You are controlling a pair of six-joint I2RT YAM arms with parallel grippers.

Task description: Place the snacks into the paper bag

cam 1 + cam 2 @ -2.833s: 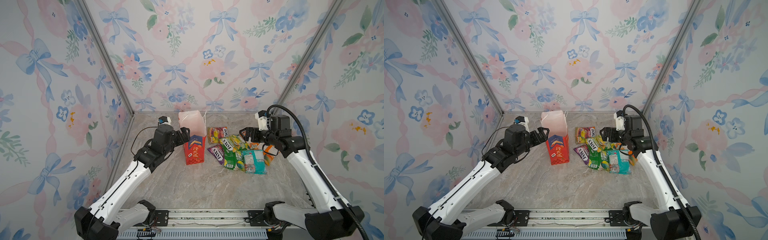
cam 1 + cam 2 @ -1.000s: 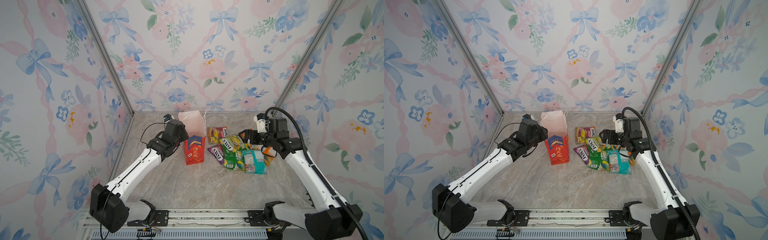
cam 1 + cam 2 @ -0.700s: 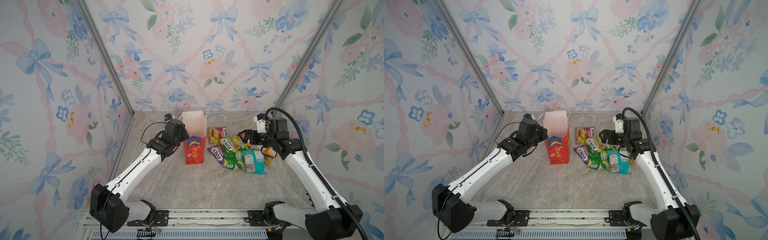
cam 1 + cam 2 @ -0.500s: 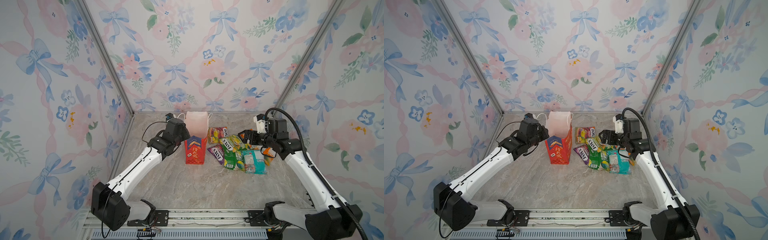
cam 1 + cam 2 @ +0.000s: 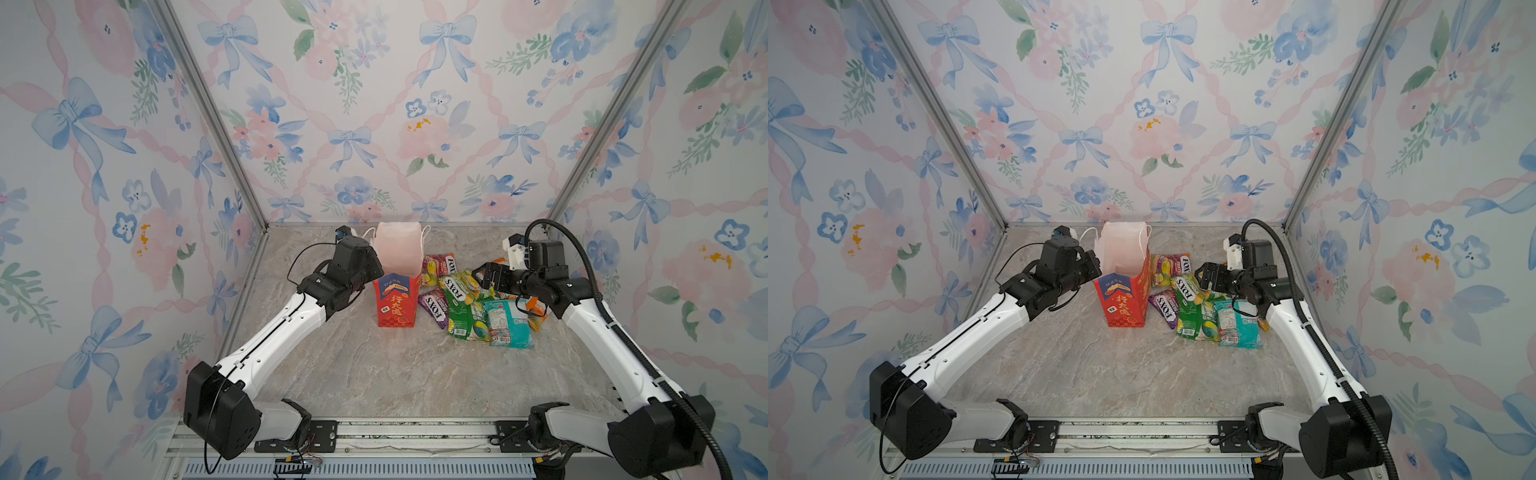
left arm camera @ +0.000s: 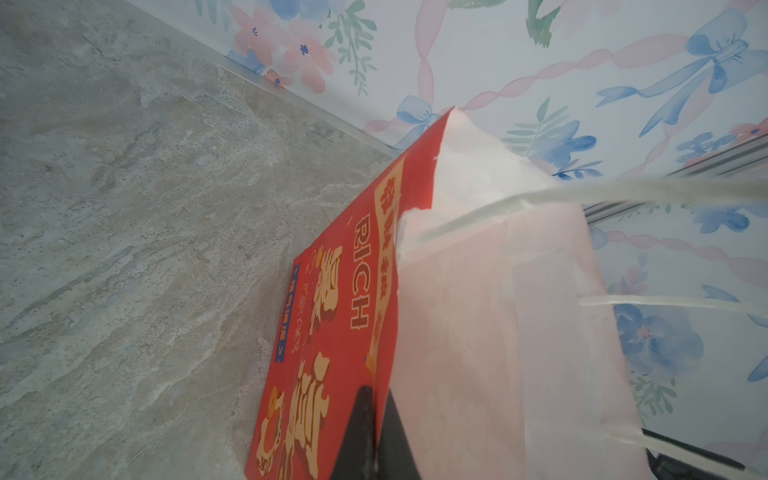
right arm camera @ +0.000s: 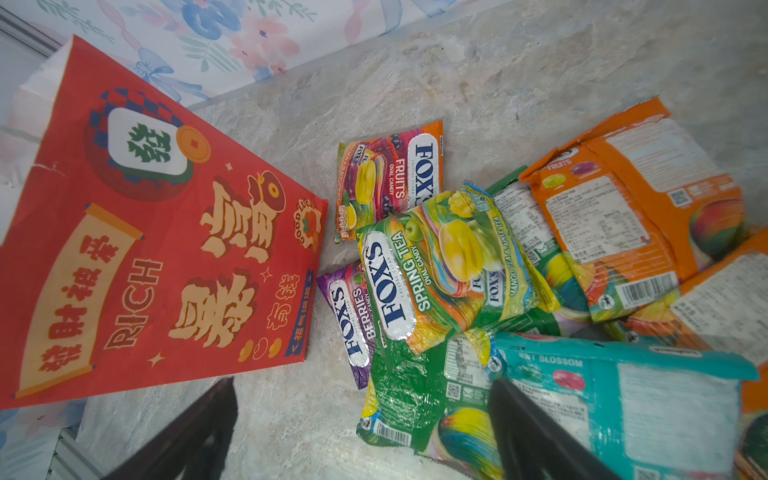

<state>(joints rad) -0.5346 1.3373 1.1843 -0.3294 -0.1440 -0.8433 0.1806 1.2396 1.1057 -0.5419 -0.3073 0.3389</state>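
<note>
— Which step is this, do you reckon?

— The set-up for the first pick, I'd say. The paper bag [image 5: 395, 301] stands upright on the surface [image 5: 374, 374], mouth up. The left jaws are shut on its wall up near the rim, on the side away from the packets. In the left wrist view a dark fingertip [image 6: 357, 440] lies against the red outer face, with the paper pinched thin.

— And the snacks [image 5: 465, 316]?

— All in one overlapping heap just beside the bag, to its right in both top views. A Spring Tea packet [image 7: 436, 266] lies on top. A purple Berries packet [image 7: 353, 320] and a Fruits packet [image 7: 390, 178] lie nearest the bag. I see none inside it, though its bottom is hidden from here.

— The right jaws?

— Spread wide with nothing in them, hanging over the heap. One finger [image 7: 536, 440] is above the teal packet [image 7: 644, 399].

— So what comes next?

— By my guess, the right jaws need to drop onto that top packet and close on an edge rather than the flat face. Then they lift it clear and carry it over the mouth. The mouth is narrow, so the packet should go in end-on while the left grip steadies the bag. Those wrappers look glossy, so one could slip or drag a neighbour along.
</note>
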